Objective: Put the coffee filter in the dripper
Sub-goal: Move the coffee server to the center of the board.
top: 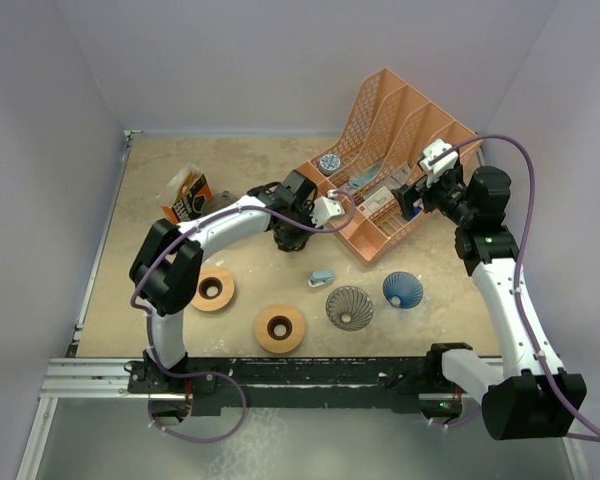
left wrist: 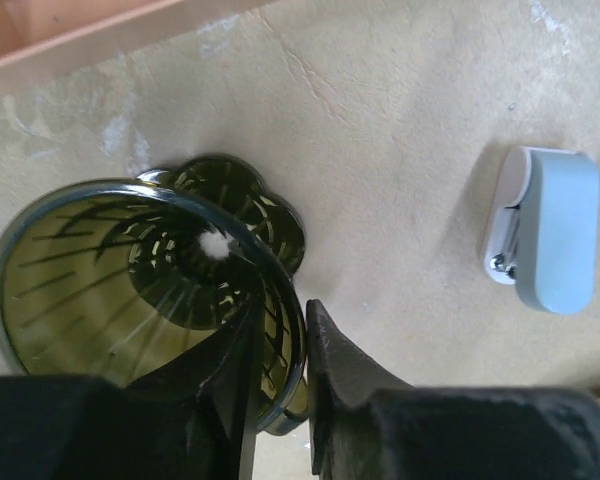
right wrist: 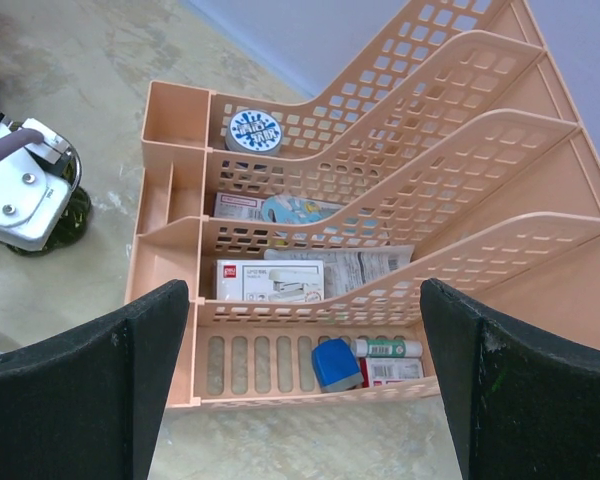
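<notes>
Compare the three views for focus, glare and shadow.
Top external: even, soft light, everything sharp, only faint shadows on the table. Left wrist: the green glass dripper carries a white glare spot, and the left gripper's fingers are dark, soft-edged masses. Right wrist: the orange organiser is crisp, while the right gripper's fingers are blurred at their edges.

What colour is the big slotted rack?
Peach-orange; the rack shows best from the right wrist view.
</notes>
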Robot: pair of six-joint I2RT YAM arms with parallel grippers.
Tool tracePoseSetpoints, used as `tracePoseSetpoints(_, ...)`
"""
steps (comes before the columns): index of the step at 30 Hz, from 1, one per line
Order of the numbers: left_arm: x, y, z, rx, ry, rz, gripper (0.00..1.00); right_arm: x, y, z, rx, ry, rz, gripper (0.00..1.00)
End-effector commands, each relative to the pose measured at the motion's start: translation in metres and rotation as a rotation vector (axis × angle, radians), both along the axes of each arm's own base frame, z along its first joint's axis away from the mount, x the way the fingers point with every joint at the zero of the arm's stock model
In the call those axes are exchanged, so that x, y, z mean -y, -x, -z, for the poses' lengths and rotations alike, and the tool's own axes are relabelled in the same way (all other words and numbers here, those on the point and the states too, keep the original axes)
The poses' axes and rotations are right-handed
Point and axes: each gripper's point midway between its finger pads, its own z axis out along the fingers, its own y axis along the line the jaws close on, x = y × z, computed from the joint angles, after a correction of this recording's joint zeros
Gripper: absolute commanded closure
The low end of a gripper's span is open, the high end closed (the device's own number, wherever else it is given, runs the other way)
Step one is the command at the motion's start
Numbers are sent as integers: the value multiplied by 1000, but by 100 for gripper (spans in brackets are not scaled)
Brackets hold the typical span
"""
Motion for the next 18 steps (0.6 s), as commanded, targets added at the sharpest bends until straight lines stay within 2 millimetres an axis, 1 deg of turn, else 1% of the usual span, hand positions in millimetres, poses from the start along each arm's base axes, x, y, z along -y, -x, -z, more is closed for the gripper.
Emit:
tracePoseSetpoints(1, -1, 5, -15, 9, -15, 35, 84, -2, 1, -14, 53, -11, -20, 0)
tracePoseSetpoints(4, -13, 17, -11, -4, -51, 51, 91, -2, 0, -12, 50, -10, -16, 0)
tracePoseSetpoints(6, -24, 26, -11, -6, -77, 58, 95, -2, 0, -13, 51, -9, -16, 0)
tracePoseSetpoints(8, -34, 35, -11, -5, -97, 63, 98, -1, 0, -12, 52, -8, -14, 0)
tracePoseSetpoints(11, -47, 50, -10, -10, -109, 75, 99, -1, 0, -10, 50, -6, -12, 0)
tracePoseSetpoints(14, -55, 66, -3, -14, -121, 95, 99, -1, -2, -8, 44, -6, -12, 0)
tracePoseSetpoints(18, -55, 80, 4, 6, -141, 118, 98, -1, -5, -6, 33, -4, -11, 0)
